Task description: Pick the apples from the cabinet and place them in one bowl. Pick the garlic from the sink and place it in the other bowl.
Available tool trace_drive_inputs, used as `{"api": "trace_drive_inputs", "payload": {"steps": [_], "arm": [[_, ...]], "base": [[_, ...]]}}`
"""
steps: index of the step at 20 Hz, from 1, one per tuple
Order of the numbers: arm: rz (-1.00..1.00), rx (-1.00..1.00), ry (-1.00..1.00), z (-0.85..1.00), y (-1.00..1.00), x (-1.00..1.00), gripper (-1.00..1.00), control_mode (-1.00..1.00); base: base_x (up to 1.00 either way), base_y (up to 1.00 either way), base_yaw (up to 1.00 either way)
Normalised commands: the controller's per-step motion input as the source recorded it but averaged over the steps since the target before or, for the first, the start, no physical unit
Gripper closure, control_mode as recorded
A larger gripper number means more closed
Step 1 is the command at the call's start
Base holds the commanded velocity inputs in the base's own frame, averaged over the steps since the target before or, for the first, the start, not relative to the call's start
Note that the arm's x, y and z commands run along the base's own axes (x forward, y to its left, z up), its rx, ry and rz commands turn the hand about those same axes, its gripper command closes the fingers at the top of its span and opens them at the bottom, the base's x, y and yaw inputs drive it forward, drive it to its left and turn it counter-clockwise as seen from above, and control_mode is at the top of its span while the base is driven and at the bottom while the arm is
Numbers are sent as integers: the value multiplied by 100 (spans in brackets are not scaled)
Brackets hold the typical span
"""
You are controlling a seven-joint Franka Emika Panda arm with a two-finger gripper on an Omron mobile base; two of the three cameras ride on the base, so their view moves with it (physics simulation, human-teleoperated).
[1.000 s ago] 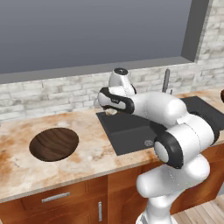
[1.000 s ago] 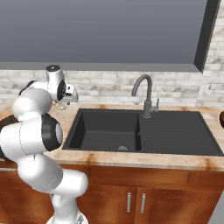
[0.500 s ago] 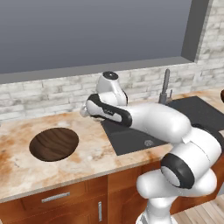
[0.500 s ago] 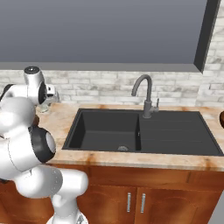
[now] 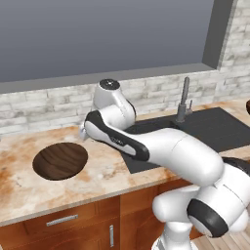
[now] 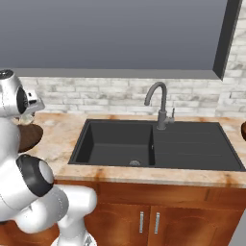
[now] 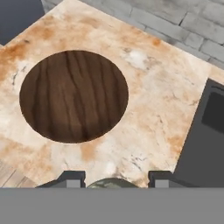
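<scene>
My gripper (image 5: 84, 133) hangs over the counter just right of the other bowl (image 5: 60, 160), a wide dark brown wooden one. In the hand view the fingertips (image 7: 72, 178) stand close on a small pale rounded lump, the garlic (image 7: 113, 183), with the bowl (image 7: 73, 96) ahead and slightly left. The same bowl (image 6: 30, 137) peeks out beside the arm in the right base view. The black sink (image 6: 158, 144) lies to the right, its basin bare. A sliver of reddish-brown bowl (image 6: 243, 130) shows at the far right edge. The apples are out of view.
A grey gooseneck tap (image 6: 161, 103) stands behind the sink (image 5: 205, 127). A brick wall and a window sill run along the back of the marbled counter (image 5: 29, 188). Wooden drawers and doors sit below the counter's front edge.
The arm has swung left from above the sink's edge to the counter beside the dark bowl, carrying the small lump along. The bowl and the sink have not moved.
</scene>
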Motion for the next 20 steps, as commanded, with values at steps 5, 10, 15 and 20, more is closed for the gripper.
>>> {"api": "trace_drive_inputs", "payload": {"steps": [5,10,15,20], "arm": [[15,-13,-1,-2,76,-5,100,-100],[8,-4,2,-17,66,39,100,-100],[2,0,3,-46,48,9,100,-100],[0,-3,0,-56,22,20,100,-100]], "base": [[0,0,0],[0,0,0],[0,0,0],[0,0,0]]}}
